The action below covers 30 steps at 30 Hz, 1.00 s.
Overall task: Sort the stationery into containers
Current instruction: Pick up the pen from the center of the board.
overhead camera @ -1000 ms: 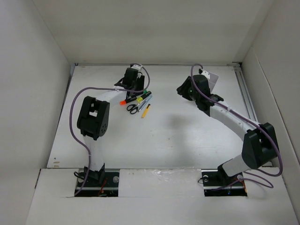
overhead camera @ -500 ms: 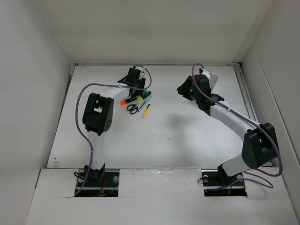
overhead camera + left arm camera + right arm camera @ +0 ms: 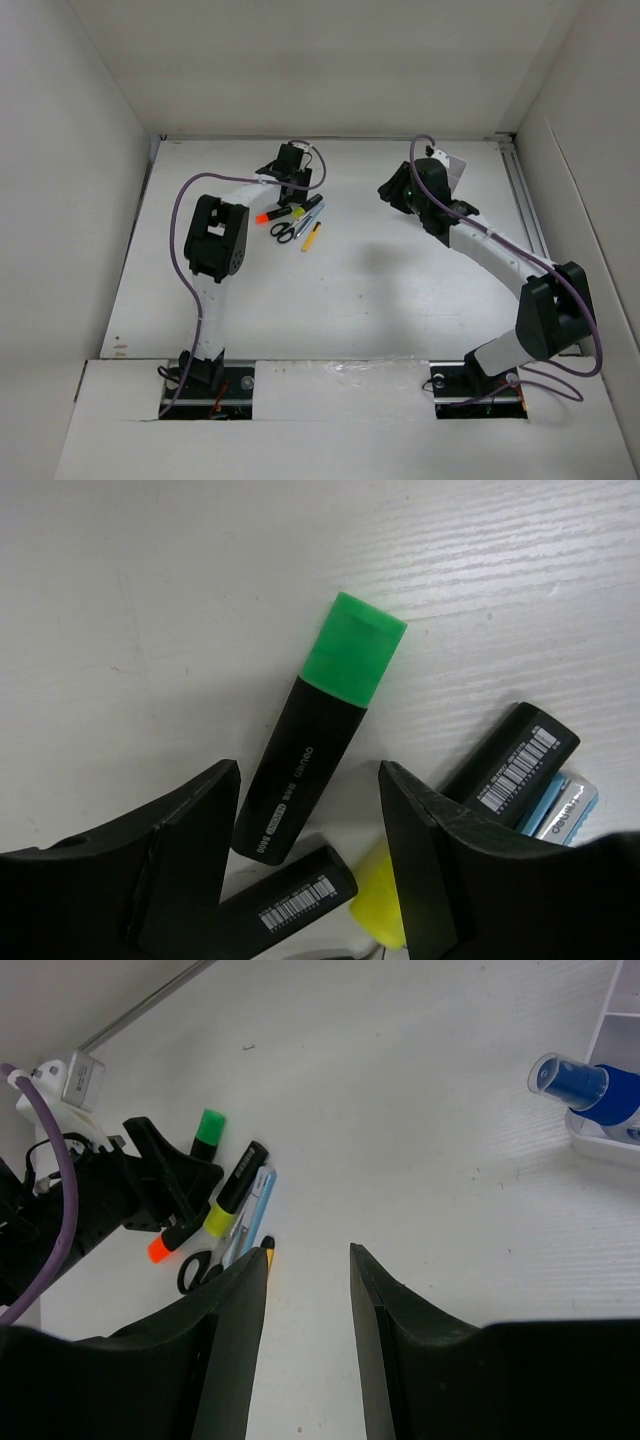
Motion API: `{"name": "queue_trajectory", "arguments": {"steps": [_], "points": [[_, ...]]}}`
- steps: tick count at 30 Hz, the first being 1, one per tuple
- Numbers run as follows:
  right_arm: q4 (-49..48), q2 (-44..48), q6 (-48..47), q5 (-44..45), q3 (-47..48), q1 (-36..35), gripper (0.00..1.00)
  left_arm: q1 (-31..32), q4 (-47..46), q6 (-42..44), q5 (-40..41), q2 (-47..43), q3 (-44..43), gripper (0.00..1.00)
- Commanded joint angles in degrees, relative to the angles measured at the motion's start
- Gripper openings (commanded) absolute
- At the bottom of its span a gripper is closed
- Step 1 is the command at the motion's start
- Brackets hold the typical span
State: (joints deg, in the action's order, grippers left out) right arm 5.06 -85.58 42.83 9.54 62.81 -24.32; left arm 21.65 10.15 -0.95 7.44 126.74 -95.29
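I've got the white table point(image 3: 380, 290) with both arms reaching to its far half: the left arm point(image 3: 215, 240) folded up and forward over the stationery pile, the right arm point(image 3: 490, 250) stretched out long and bent back toward the middle. The translucent tray point(image 3: 612, 1020) sits at the far right with the blue-capped bottle point(image 3: 590, 1090) lying at its edge, cap pointing toward the pile. The green-and-black highlighter point(image 3: 320, 750) lies flat on a diagonal, green cap away from the left wrist, black end toward it. The left gripper point(image 3: 308, 790) has its jaws spread, straddling that black end; I see no pinch. The right gripper point(image 3: 308, 1255) hangs over bare table, jaws apart and holding nothing. Just beside the highlighter lie the orange-tipped marker point(image 3: 268, 215), scissors point(image 3: 283, 231) and yellow stick point(image 3: 311, 236)
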Motion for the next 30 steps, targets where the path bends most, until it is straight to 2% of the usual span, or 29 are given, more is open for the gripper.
{"name": "queue_trajectory", "arguments": {"steps": [1, 9, 10, 16, 18, 20, 25, 30], "points": [[-3.7, 1.0, -0.8, -0.7, -0.7, 0.4, 0.44, -0.2, 2.8, 0.7, 0.7, 0.6, -2.2, 0.53], [-3.7, 1.6, -0.8, -1.2, -0.7, 0.4, 0.44, -0.2, 6.5, -0.5, 2.0, 3.9, -5.8, 0.41], [-3.7, 1.6, -0.8, -1.2, -0.7, 0.4, 0.44, -0.2, 7.0, -1.1, 2.7, 3.9, -6.4, 0.34], [-3.7, 2.1, -0.8, -1.7, -0.7, 0.4, 0.48, -0.2, 7.0, -2.2, 4.4, 4.4, -6.4, 0.19], [-3.7, 2.1, -0.8, -2.2, -0.7, 0.4, 0.48, -0.2, 7.0, -2.7, 6.0, 4.4, -6.4, 0.08], [-3.7, 2.1, -0.8, -2.2, -0.7, 0.4, 0.49, -0.2, 4.5, -3.5, 7.6, 2.1, -5.0, 0.02], [-4.2, 2.1, -0.3, -4.6, -0.7, 0.4, 0.53, -0.2, -0.2, -6.7, 8.1, -3.6, -1.2, 0.0], [-4.7, 2.1, -0.3, -9.7, -0.7, 0.4, 0.62, -0.2, -3.5, -9.9, 5.8, -12.7, 1.2, 0.0]]}}
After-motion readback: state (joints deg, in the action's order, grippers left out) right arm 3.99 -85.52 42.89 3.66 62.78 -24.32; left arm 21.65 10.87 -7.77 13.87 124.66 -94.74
